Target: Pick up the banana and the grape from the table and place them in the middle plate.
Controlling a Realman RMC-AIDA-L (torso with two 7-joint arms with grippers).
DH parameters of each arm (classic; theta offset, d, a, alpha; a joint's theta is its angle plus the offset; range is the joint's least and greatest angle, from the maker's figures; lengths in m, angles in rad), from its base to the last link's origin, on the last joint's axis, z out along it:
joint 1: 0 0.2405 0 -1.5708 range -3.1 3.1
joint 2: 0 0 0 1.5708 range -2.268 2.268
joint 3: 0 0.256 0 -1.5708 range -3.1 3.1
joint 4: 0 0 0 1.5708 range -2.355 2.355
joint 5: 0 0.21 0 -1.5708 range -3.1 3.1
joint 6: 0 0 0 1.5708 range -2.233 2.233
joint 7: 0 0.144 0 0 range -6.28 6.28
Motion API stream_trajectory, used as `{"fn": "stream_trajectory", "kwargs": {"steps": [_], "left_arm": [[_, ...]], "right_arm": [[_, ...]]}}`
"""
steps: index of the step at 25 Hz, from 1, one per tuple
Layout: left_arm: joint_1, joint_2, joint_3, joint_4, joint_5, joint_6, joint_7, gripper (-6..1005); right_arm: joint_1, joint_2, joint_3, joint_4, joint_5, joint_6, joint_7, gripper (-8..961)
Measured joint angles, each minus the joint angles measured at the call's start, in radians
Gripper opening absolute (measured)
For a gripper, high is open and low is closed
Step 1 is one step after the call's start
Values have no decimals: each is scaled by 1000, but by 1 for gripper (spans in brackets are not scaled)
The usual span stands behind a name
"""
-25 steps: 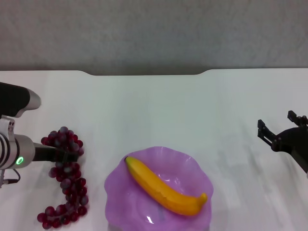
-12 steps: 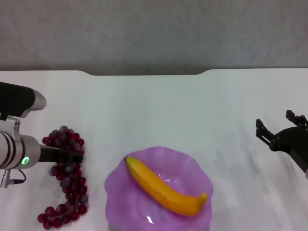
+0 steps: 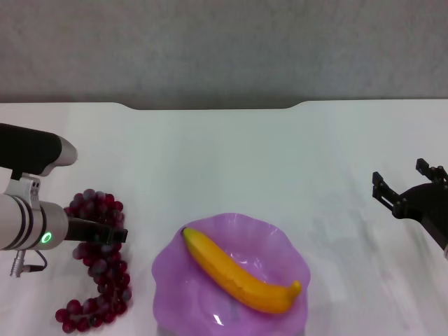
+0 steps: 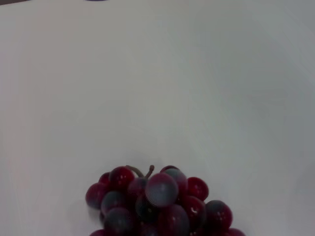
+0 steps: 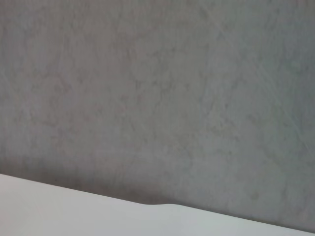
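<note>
The grape (image 3: 103,262) is a long dark red-purple bunch lying on the white table (image 3: 231,154) at the front left. My left gripper (image 3: 105,234) reaches in from the left and lies across the upper part of the bunch. The left wrist view shows the bunch's top (image 4: 160,201) close up. The banana (image 3: 238,273) lies diagonally in the middle plate (image 3: 171,269), a translucent purple dish at the front centre. My right gripper (image 3: 402,182) is open and empty, held at the right side of the table, away from the plate.
The table's notched far edge (image 3: 210,106) meets a grey wall behind. The right wrist view shows only that wall and a strip of the table edge (image 5: 74,206).
My left gripper has moved to the right, farther across the grape bunch, and the bunch has shifted slightly right. The banana, plate and right arm have stayed put.
</note>
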Motion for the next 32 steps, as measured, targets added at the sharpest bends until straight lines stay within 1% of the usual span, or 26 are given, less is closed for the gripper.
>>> {"fn": "stream_trajectory", "kwargs": {"steps": [3, 9, 17, 22, 28, 32], "left_arm": [[-5, -3, 0, -23, 0, 30, 0, 726], [-1, -3, 0, -27, -2, 62, 0, 488], [4, -2, 0, -28, 2, 78, 0, 322], [8, -2, 4, -28, 2, 81, 0, 270], [30, -2, 24, -18, -4, 113, 0, 237], [45, -3, 34, -13, -7, 147, 0, 235]], "right_arm": [[0, 1, 0, 0, 0, 0, 0, 891], [1, 2, 0, 0, 0, -1, 0, 891], [0, 2, 0, 0, 0, -4, 0, 891], [-1, 2, 0, -1, 0, -4, 0, 891], [-1, 2, 0, -1, -1, -1, 0, 891], [-3, 2, 0, -2, -3, -1, 0, 891]]}}
